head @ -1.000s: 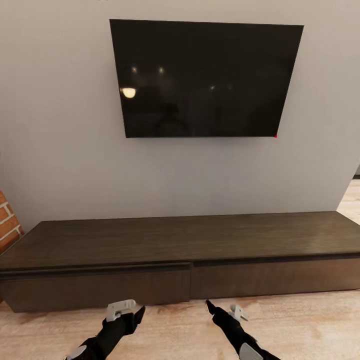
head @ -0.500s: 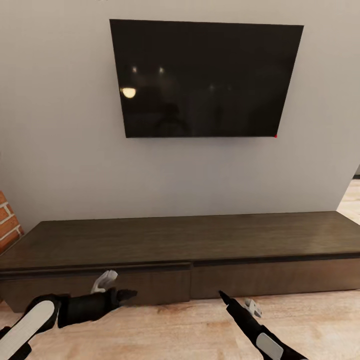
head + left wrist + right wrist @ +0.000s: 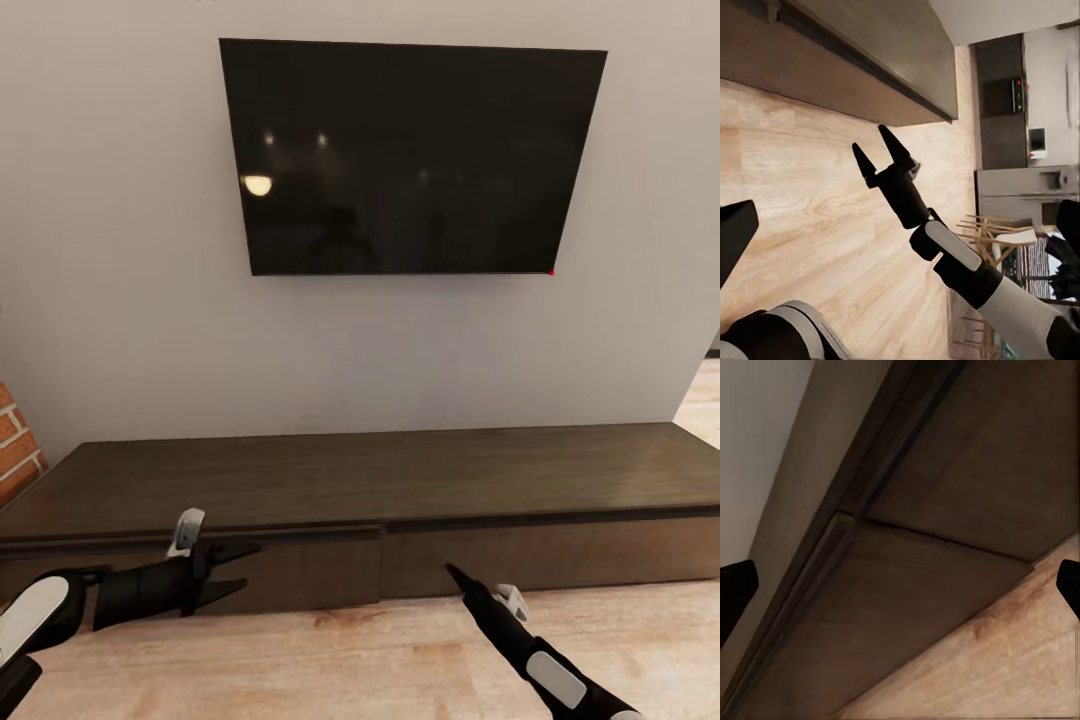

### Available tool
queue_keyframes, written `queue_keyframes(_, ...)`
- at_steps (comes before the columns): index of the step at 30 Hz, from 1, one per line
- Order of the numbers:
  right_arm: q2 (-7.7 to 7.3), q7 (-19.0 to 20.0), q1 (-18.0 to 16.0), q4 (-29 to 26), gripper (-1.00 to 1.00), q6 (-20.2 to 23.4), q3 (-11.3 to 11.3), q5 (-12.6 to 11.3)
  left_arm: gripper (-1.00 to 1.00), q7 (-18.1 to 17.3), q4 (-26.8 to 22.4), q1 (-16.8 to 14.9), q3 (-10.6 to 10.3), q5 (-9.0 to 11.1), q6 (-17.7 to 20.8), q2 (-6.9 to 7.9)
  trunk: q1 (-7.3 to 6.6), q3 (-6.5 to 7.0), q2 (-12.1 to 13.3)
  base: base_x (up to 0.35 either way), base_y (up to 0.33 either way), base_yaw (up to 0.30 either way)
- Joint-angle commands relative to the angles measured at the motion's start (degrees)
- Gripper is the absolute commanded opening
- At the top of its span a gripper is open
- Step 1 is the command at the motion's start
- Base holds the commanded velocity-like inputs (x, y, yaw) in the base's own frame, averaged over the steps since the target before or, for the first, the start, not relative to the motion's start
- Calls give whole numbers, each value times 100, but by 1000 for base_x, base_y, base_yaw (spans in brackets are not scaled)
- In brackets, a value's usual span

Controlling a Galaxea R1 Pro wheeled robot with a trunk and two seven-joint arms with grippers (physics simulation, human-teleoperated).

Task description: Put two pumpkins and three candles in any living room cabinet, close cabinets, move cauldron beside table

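A pale wall (image 3: 130, 300) carries a big dark television (image 3: 410, 155). Below it the long, low dark-brown cabinet (image 3: 400, 480) runs along the wall on a light wooden floor (image 3: 380, 660), its plain front panels looking shut, its flat top bare. A strip of red brick (image 3: 15, 440) shows at the cabinet's left end. The left gripper (image 3: 228, 569) hangs in front of the left panel, jaws spread wide with nothing between them. The right gripper (image 3: 455, 575) points at the right panel near the floor, jaws also apart and empty.
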Motion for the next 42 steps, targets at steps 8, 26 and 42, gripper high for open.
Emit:
queue_keyframes(8, -78, 35, -5, 64, 100, 150, 46, -419, 100, -350, 1, -3, -598, 651, 11, -113, -1, -6, -3, 7, 0, 0)
queue_keyframes(26, -161, 61, -5, 51, 100, 789, -1269, -613, 100, -687, 84, -5, -1692, -351, 7, -729, -1, -6, -3, 69, 0, 0)
queue_keyframes(42, -240, 259, -5, 89, 100, 1726, -2215, -666, 100, -695, 71, -3, -1748, -405, 6, -733, -1, -6, -3, 0, 0, 0)
